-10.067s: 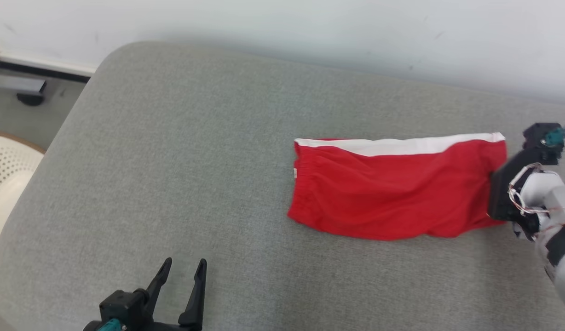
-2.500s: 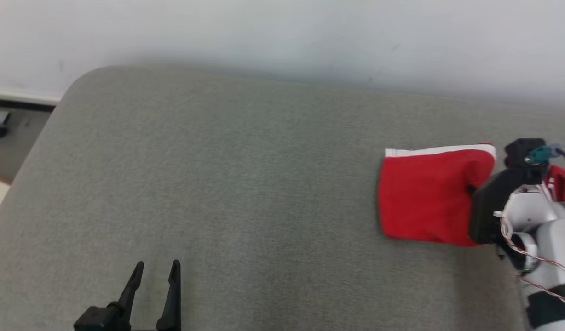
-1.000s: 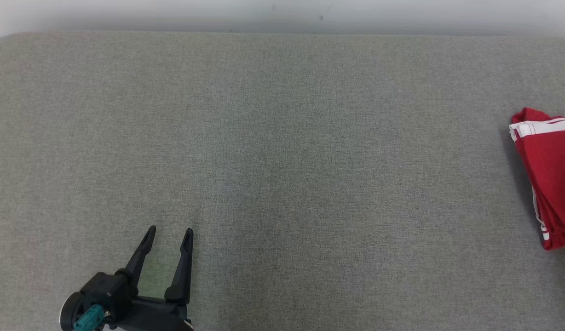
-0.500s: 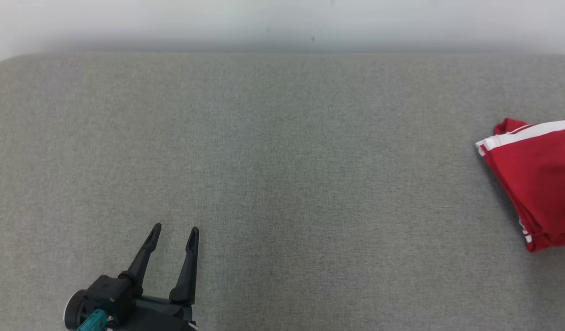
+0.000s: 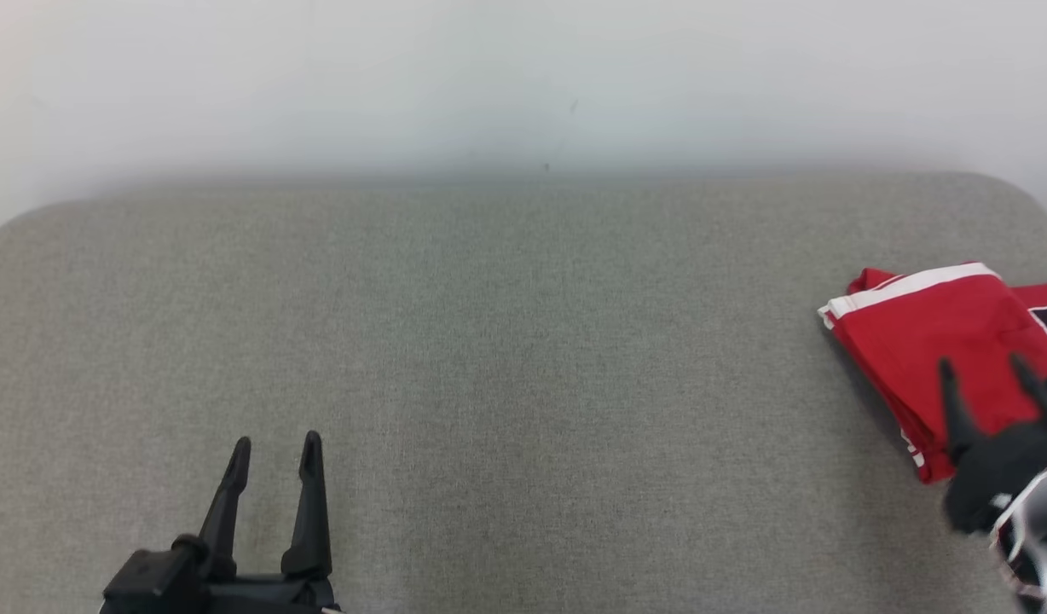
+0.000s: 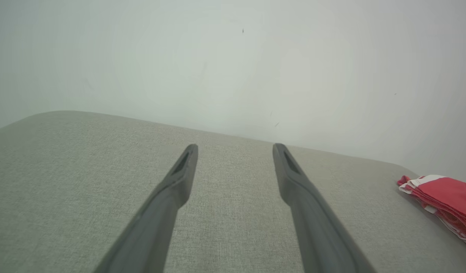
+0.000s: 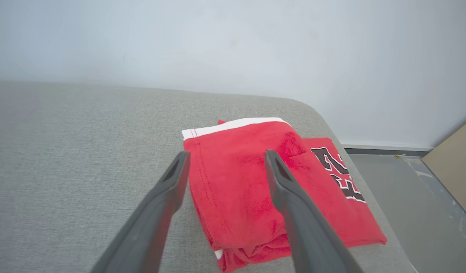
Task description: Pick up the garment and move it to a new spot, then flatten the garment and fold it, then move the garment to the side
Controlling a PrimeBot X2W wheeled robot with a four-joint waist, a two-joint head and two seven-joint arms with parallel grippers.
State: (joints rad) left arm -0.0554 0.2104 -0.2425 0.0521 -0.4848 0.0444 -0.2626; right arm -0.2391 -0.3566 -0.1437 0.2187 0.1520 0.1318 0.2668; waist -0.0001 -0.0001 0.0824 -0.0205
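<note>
Garment [image 5: 916,333]: soft red cloth, matt, faintly fuzzy; white band along its 12 o'clock edge, printed black-and-white lettering at 3 o'clock.
Cushion [image 5: 523,384]: grey woven fabric, matt, finely grained.
Wall [image 5: 523,77]: smooth, matt, pale paint.
Left gripper [image 5: 276,440] and right gripper [image 5: 982,364]: dark fingers, matt, plastic-looking, smooth.
Floor [image 7: 403,189]: grey, smooth, scuffed.

Folded red garment [image 5: 916,337] at right end of cushion [image 5: 489,341], right gripper [image 5: 982,365] by it, jaws apart

head view looks down at the cushion [image 5: 506,358]; all views share the garment [image 5: 907,333].
</note>
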